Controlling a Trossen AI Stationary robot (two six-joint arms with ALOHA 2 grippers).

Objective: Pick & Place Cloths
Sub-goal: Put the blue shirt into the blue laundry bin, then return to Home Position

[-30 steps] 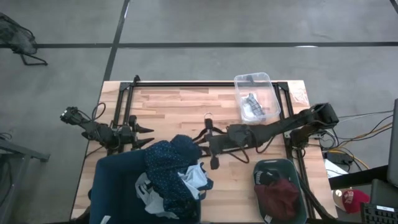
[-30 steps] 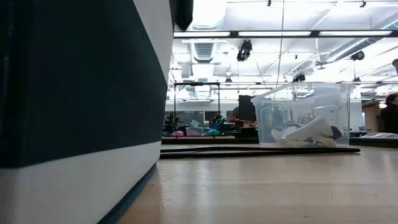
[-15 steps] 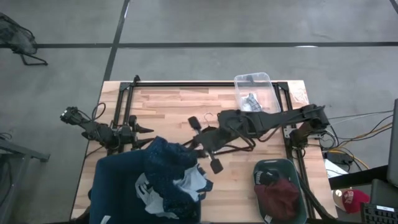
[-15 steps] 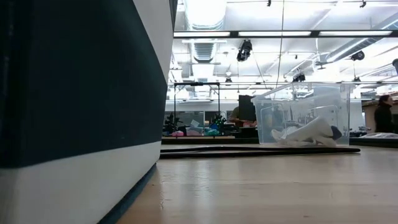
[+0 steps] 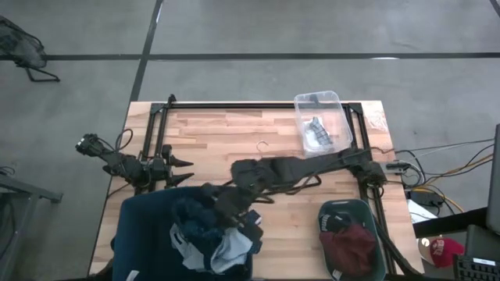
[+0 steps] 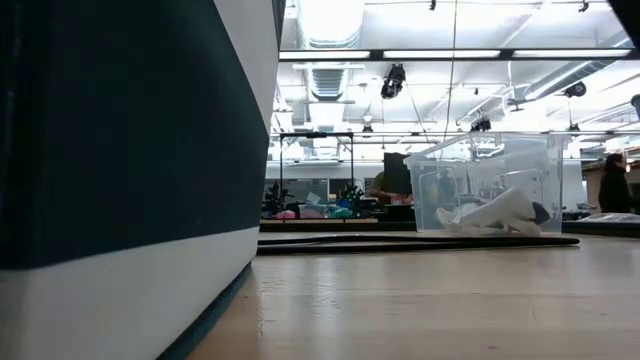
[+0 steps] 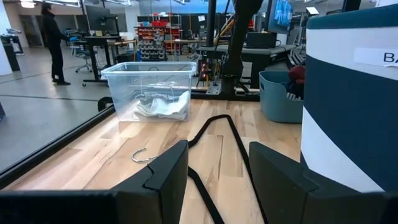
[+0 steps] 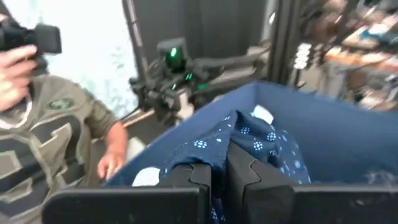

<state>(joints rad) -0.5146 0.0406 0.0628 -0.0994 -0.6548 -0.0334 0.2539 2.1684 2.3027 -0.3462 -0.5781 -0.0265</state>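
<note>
High view: the right gripper (image 5: 225,209) reaches across the table (image 5: 211,133) to the dark blue bin (image 5: 144,234) at the near left corner, jaws shut on the navy dotted shirt (image 5: 201,222), which hangs over the bin's right rim above the heap inside. A pale blue-white shirt (image 5: 228,251) lies in the bin beside it. The left gripper (image 5: 181,170) waits above the table just behind the bin, fingers parted, holding nothing. A clear tub (image 5: 321,121) at the far right holds small grey-white socks (image 5: 316,133). A grey-green basket (image 5: 351,238) at the near right holds a maroon piece (image 5: 349,248). The thin wire hanger (image 5: 264,145) lies mid-table, mostly under the right arm.

Low view: the bin wall (image 6: 130,170) fills the left half; the tub (image 6: 490,185) with socks (image 6: 495,212) stands beyond. No gripper visible.

Left wrist view: parted fingers (image 7: 165,177) frame the hanger's body and bare wood; tub (image 7: 152,90) further off.

Right wrist view: closed fingers (image 8: 208,174) pinch the navy dotted shirt (image 8: 249,146) over the bin rim (image 8: 186,127); a person (image 8: 43,143) stands beyond the table.

Progress (judgement): shirt is at the bin but not released. Several garments already sit in containers. Whether the maroon piece and socks need moving cannot be told.
</note>
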